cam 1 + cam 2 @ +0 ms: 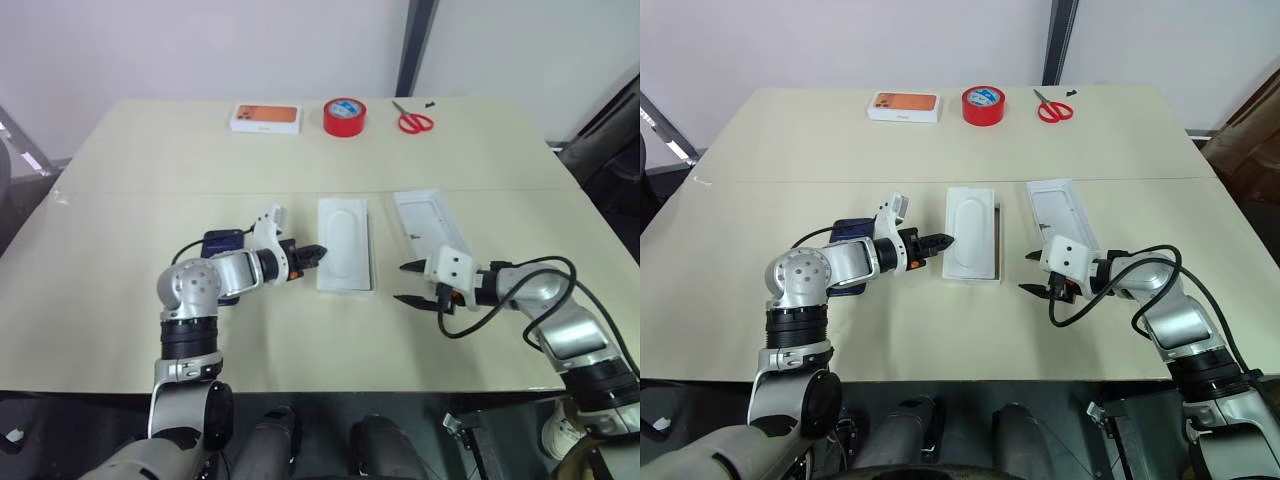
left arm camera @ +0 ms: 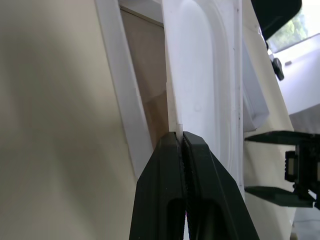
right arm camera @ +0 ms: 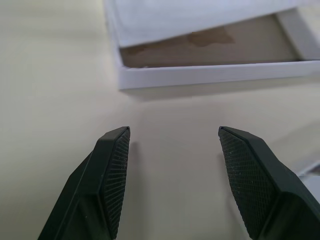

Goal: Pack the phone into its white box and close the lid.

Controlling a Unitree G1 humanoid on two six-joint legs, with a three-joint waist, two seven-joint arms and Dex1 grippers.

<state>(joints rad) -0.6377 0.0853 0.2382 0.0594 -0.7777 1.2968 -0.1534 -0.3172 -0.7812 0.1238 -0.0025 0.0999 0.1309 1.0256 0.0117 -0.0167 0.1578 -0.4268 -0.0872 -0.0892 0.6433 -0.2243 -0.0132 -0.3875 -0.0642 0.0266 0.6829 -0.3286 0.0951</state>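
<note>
The white box (image 1: 346, 286) lies at mid-table, its tan floor (image 2: 146, 57) showing. A thin white insert (image 1: 345, 236) with a rounded recess lies tilted over it. My left gripper (image 1: 317, 254) is shut on that insert's near-left edge, and the thin edge enters between the fingertips (image 2: 197, 145). The dark blue phone (image 1: 222, 240) lies flat behind my left forearm, partly hidden. The lid (image 1: 430, 222) lies inside-up to the right of the box. My right gripper (image 1: 408, 283) stands open and holds nothing, just off the box's front-right corner, and it faces the box wall (image 3: 210, 75).
At the table's far edge sit a white box with an orange picture (image 1: 266, 117), a red tape roll (image 1: 344, 116) and red scissors (image 1: 413, 121). Bare tabletop stretches along the front edge and on the left side.
</note>
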